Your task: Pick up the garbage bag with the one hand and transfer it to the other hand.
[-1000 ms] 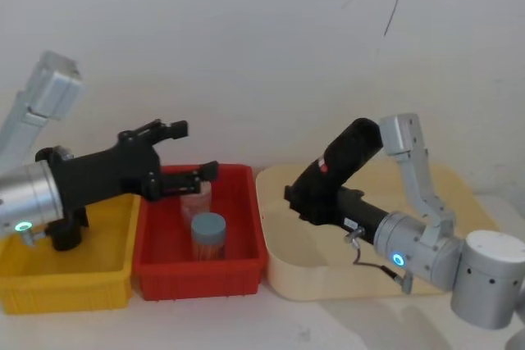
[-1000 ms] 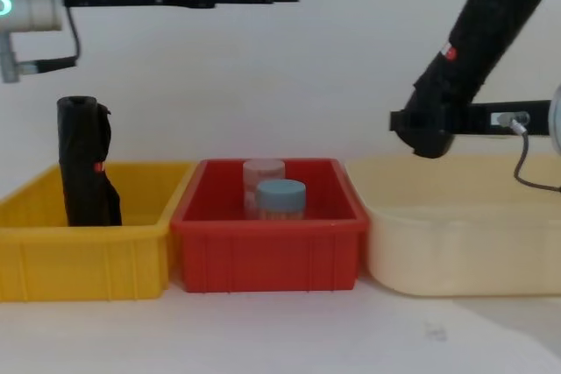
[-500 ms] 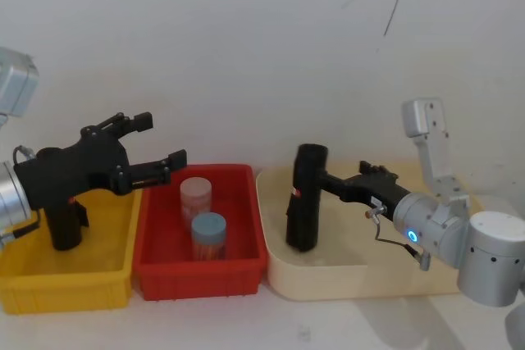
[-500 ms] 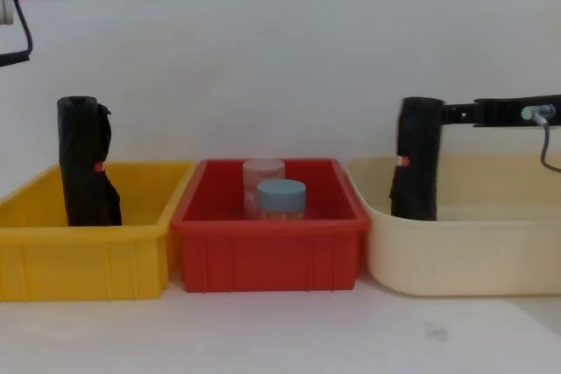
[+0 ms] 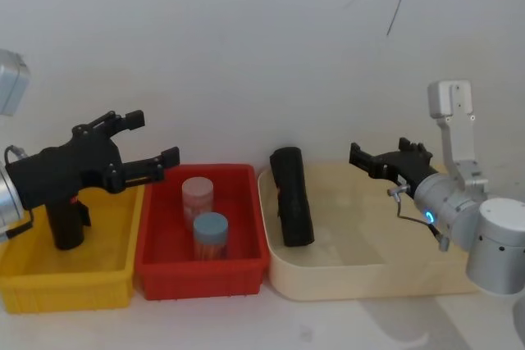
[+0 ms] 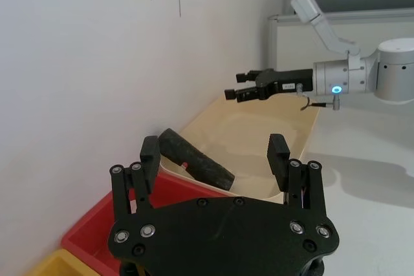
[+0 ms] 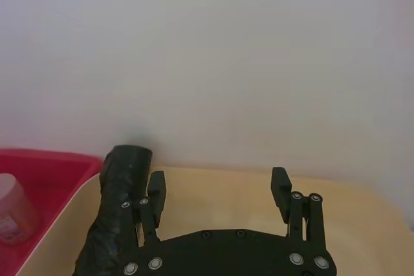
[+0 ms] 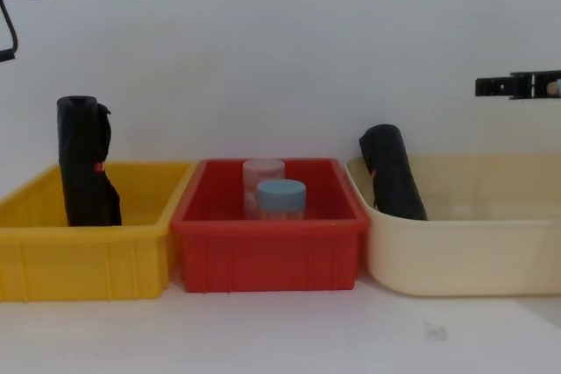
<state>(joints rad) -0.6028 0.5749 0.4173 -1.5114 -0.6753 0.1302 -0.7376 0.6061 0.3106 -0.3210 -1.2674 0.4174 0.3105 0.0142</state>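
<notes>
The garbage bag (image 5: pixel 291 197) lies inside the cream tray (image 5: pixel 369 280) at its left end. It is tilted, with the lower end down on the tray floor and the upper end propped against the tray's left wall near the back corner. In the chest view the bag (image 8: pixel 392 172) pokes up above the rim there. Nothing is gripping it.

The right pincer (image 5: pixel 379 153) hangs above the back of the same tray, to the right of the bag and apart from it. Its fingers are spread and hold nothing. In the right wrist view the bag (image 7: pixel 116 211) lies just beyond one spread finger of this pincer (image 7: pixel 218 178). A blue light (image 5: pixel 428 217) glows on that arm.

The left pincer (image 5: pixel 153 137) is up in the air over the meeting edge of the yellow bin (image 5: pixel 66 288) and the red bin (image 5: pixel 201 278). Its fingers are also spread wide and empty, pointing toward the right pincer.

The red bin sits between the yellow bin and the tray, and holds a jar with a pale pink lid (image 5: pixel 197 194) and a jar with a blue lid (image 5: pixel 210 234) just in front of it. A second black roll (image 5: pixel 66 223) stands upright in the yellow bin. All three containers stand in a row on the white counter (image 5: pixel 328 325).
</notes>
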